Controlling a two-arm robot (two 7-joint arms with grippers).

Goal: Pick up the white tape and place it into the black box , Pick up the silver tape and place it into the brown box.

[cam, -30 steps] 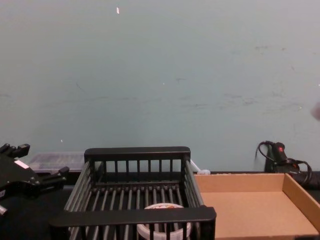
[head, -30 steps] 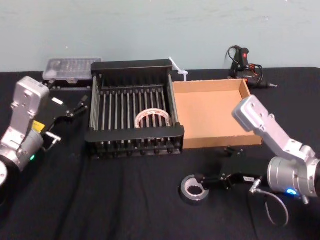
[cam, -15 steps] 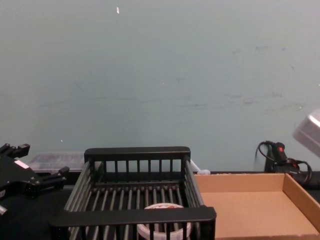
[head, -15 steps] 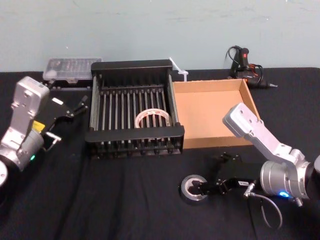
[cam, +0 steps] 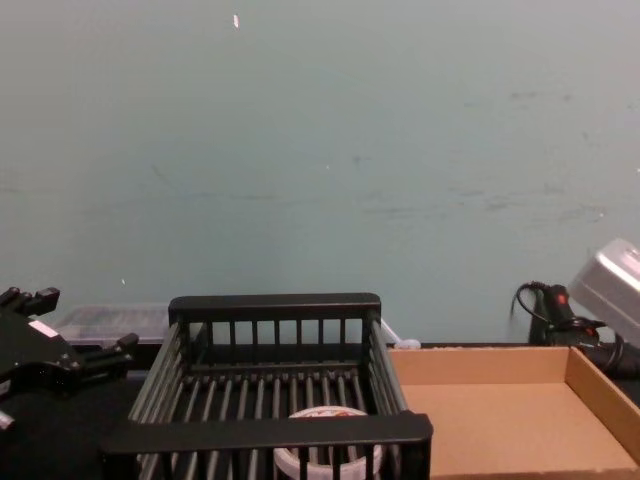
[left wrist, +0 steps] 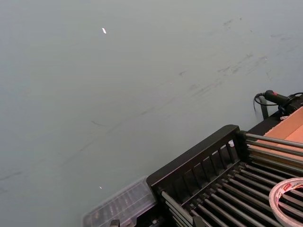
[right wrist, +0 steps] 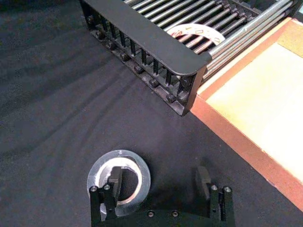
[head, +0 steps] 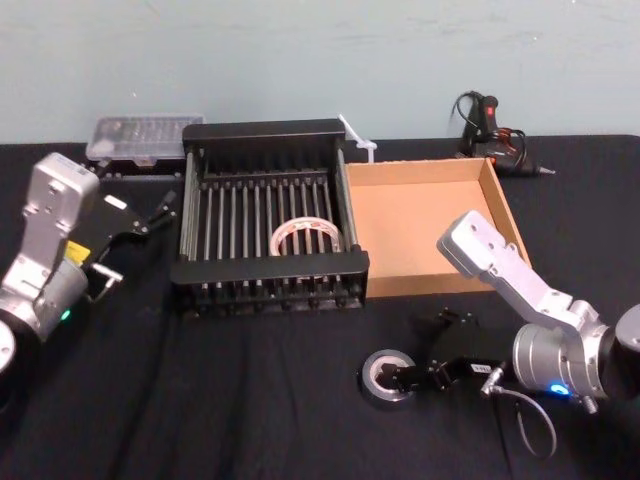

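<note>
The silver tape (head: 376, 386) lies flat on the dark-clothed bench (head: 200, 400), in front of the black box (head: 270, 268) and off its front right corner, clear of the box. The right tool (head: 402, 379) is above the tape, reaching in from the side away from the black box. Its jaws are spread wide. In the right wrist view one finger (right wrist: 113, 181) hangs over the roll's dark hole, and the other over the cloth well outside the ring. One wall of the roll (right wrist: 143, 166) lies below the gap between them and the jaws are not closed on it. The white tape (head: 281, 234) lies flat on the slatted bottom of the black box, near the front wall and a little right of its middle. The brown box (head: 420, 230) touches the black box's right side, its floor bare. The left tool (head: 155, 215) hangs just off the black box's left wall with its jaws apart and holds nothing. A clear plastic case (head: 140, 135) lies behind the black box's back left corner. A corded hand device (head: 490, 125) lies far to the black box's right, behind the brown box.
</note>
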